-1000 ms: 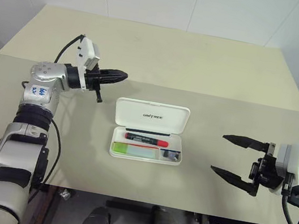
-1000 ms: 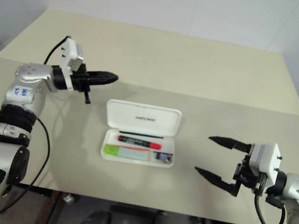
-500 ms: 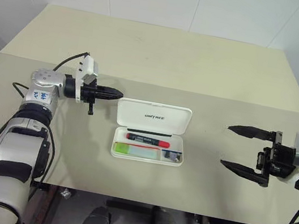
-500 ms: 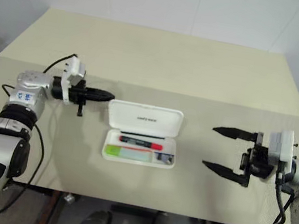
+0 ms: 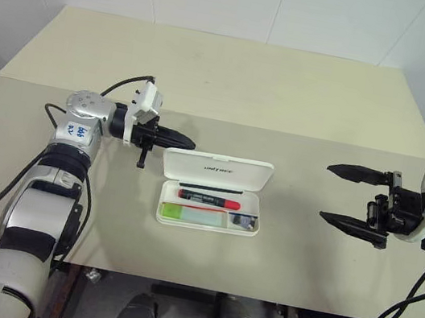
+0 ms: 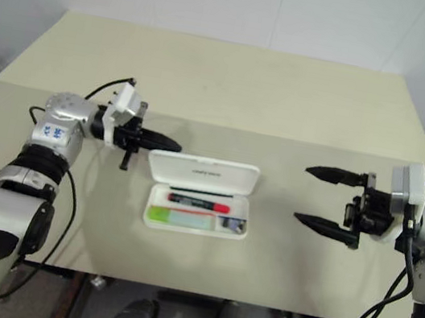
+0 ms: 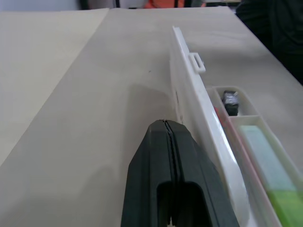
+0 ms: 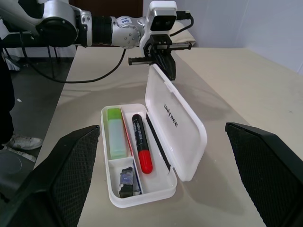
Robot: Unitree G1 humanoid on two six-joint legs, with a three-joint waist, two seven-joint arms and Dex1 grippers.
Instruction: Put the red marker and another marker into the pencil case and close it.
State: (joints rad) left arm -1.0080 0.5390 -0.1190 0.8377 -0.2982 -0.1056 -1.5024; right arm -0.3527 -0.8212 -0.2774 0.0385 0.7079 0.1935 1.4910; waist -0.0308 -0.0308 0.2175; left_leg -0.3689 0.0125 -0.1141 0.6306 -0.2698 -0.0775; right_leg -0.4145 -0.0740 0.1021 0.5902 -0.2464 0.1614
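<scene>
With both markers already lying in the pencil case point(image 5: 210, 204) mid-counter, we push its half-raised lid point(image 5: 217, 169) forward with the pressed-together left pincer point(image 5: 186, 143), right pincer point(image 5: 346, 196) spread aside.

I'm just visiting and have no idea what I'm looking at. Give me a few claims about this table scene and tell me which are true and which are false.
1. The red marker lies inside the pencil case. True.
2. The green marker lies on the table outside the case. False: it lies in the case, in a compartment beside the red one.
3. The lid is shut. False: it stands raised.
4. The left gripper is shut, at the back of the lid. True.
5. The right gripper holds a marker. False: it is open and empty.
</scene>
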